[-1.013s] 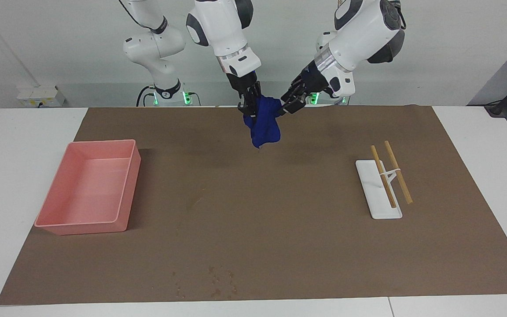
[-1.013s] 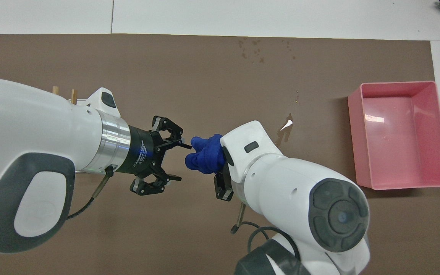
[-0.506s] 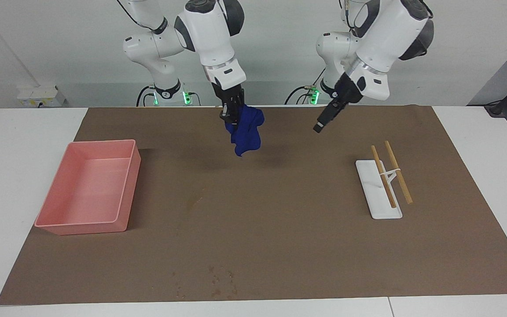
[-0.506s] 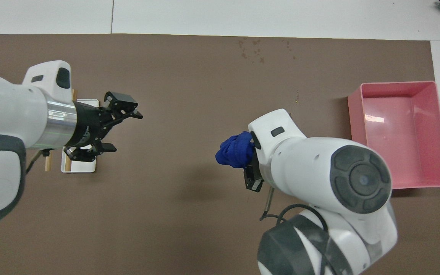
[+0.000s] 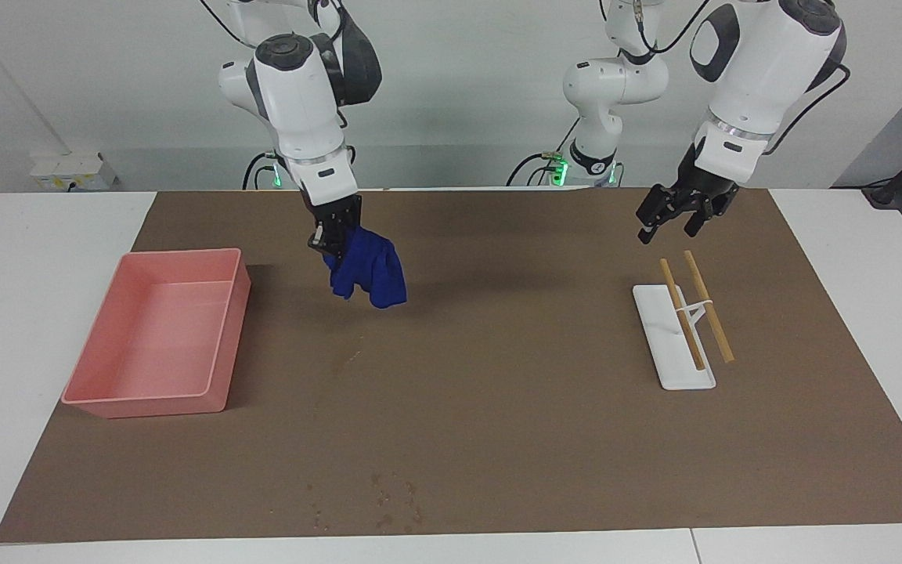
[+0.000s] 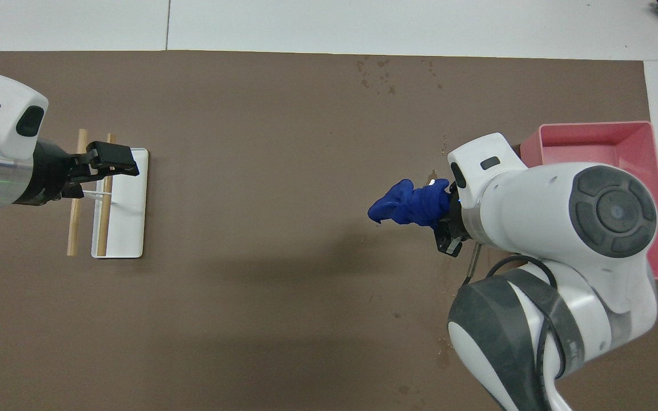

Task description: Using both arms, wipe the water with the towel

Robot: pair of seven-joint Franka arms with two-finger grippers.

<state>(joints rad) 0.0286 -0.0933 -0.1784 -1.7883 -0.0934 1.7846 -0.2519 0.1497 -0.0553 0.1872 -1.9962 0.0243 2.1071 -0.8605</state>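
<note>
The deep-blue towel (image 5: 369, 274) (image 6: 409, 206) hangs crumpled from my right gripper (image 5: 332, 241) (image 6: 446, 220), which is shut on its upper folds a little above the brown mat (image 5: 498, 407). A faint pale streak of water (image 5: 354, 356) lies on the mat, farther from the robots than the hanging towel; in the overhead view the towel and wrist cover most of it. My left gripper (image 5: 667, 229) (image 6: 119, 164) hangs open and empty over the middle of two wooden sticks.
A pink tray (image 5: 146, 406) (image 6: 597, 127) sits at the right arm's end of the mat. A white rest (image 5: 670, 368) (image 6: 129, 234) with two wooden sticks (image 5: 708, 307) lies toward the left arm's end. Tiny specks (image 5: 388, 501) dot the mat's edge farthest from the robots.
My left gripper opened off the towel and swung away to above the sticks. The right arm carried the towel alone toward the pink tray and lower.
</note>
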